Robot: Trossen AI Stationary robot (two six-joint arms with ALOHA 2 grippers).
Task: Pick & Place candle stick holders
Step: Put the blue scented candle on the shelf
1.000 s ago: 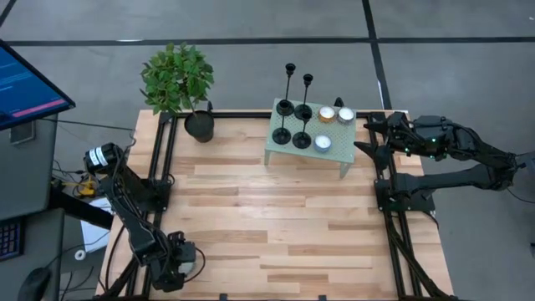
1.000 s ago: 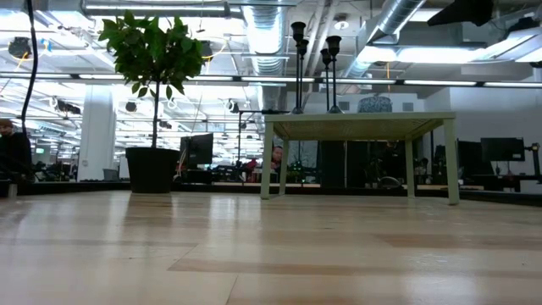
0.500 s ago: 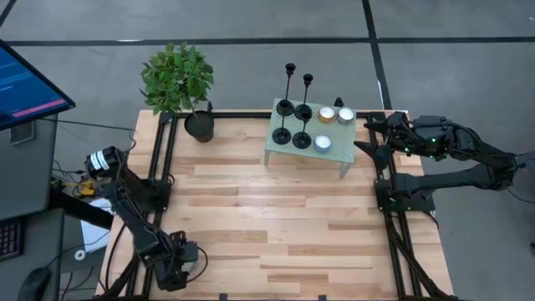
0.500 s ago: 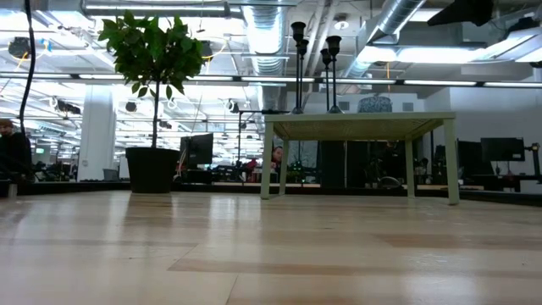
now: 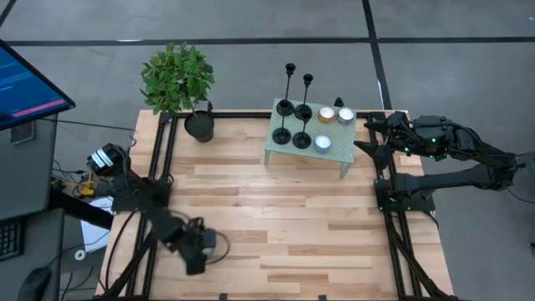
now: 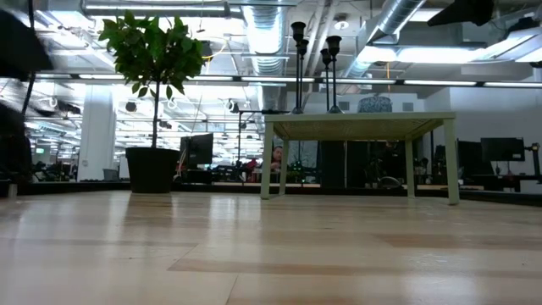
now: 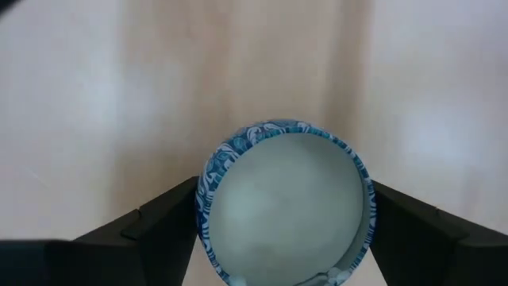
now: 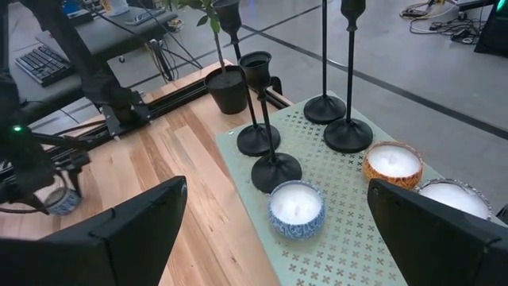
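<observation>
Four black candle stick holders stand on their disc bases on the small green table at the far middle; they also show in the right wrist view. My right gripper is open and empty beside that table's right end. My left gripper is over the near left of the wood table, shut on a round blue-and-white patterned candle. A like blue candle, an orange one and a white one sit on the green table. My left gripper pinches the blue-patterned candle by its round side wall, one finger on each opposite side. The candle's white top faces the wrist camera. Blurred wood shows beyond it; whether it is clear of the table I cannot tell.
A black pot with a green plant stands at the far left corner. Black rails run along both table sides. Bare wood lies between the green table and the near edge. A monitor stands off the left side.
My left gripper has swung from the table's near left corner toward the right and a little toward the far edge, out over the wood, moving fast enough to blur. My right arm and the candle stick holders have kept still.
</observation>
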